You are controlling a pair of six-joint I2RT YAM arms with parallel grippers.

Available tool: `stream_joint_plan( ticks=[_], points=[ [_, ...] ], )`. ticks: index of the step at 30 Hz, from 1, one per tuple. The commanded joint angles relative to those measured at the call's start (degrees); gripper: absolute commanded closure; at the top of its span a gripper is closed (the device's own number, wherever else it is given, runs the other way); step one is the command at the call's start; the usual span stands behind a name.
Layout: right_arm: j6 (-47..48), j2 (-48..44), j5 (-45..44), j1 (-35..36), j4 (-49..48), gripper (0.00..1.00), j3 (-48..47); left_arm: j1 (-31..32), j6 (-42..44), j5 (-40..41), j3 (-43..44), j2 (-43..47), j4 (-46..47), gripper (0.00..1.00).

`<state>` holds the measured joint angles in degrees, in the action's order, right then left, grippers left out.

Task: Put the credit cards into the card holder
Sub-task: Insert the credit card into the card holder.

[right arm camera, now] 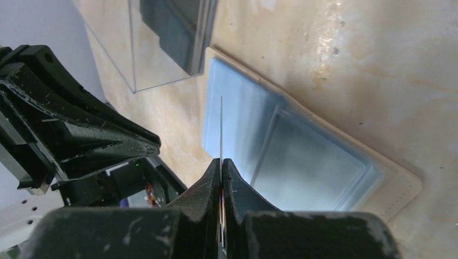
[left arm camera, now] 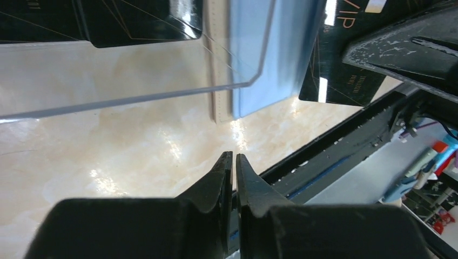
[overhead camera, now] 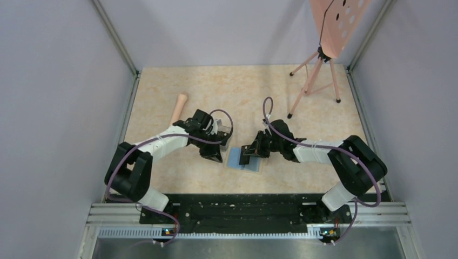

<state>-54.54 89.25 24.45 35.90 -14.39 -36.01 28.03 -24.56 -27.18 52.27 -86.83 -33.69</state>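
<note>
Black credit card [left arm camera: 337,81] is pinched tight in the right claw [right arm camera: 222,161], just above the open card holder [right arm camera: 313,167]. Next, I think, it must slide gently into a pocket. Left claw [left arm camera: 234,155] is almost closed, holding nothing.

Held credit card [right arm camera: 221,121]: edge-on in the right wrist view, only a thin line above the tips of the right gripper [right arm camera: 222,162], so its face is unseen. In the left wrist view its print runs off the top edge.
Card holder [overhead camera: 235,158]: its right part lies under the right gripper in the top view. In the right wrist view its near corner is behind a finger.
Clear plastic box [left arm camera: 135,81]: cut off by the top and left edges of the left wrist frame.
Second credit card [left arm camera: 135,19]: only its lower strip shows, upper left, and the markings are too fine to read.
Pink perforated board [overhead camera: 337,21]: its top is cut off at the upper right.
Clutter [left arm camera: 426,167]: blurred, lower right, and cannot be identified.
</note>
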Motion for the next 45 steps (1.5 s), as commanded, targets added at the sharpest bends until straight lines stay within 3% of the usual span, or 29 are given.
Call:
stream_joint_plan(
  ticks=[1,12,24,31,45],
  points=[
    [2.88,1.92,-2.24,0.87,-2.29,1.00,-0.68,1.08,2.00,4.15,0.25,-1.72,0.46,0.89],
    [4.84,0.48,-4.62,0.84,1.53,1.00,-1.36,2.06,1.17,10.29,1.88,-5.87,4.32,0.86],
    [7.09,-0.93,-5.99,0.87,4.65,1.00,-1.87,1.93,2.05,11.24,12.13,-14.79,3.75,0.85],
    [7.07,-1.32,-7.29,0.43,5.16,1.00,-1.73,1.94,1.26,8.83,8.48,-13.53,4.16,0.83],
    [-2.17,2.31,-2.52,-1.00,-7.75,1.00,3.88,2.35,-0.23,5.47,2.04,-11.50,4.91,1.00]
  ],
)
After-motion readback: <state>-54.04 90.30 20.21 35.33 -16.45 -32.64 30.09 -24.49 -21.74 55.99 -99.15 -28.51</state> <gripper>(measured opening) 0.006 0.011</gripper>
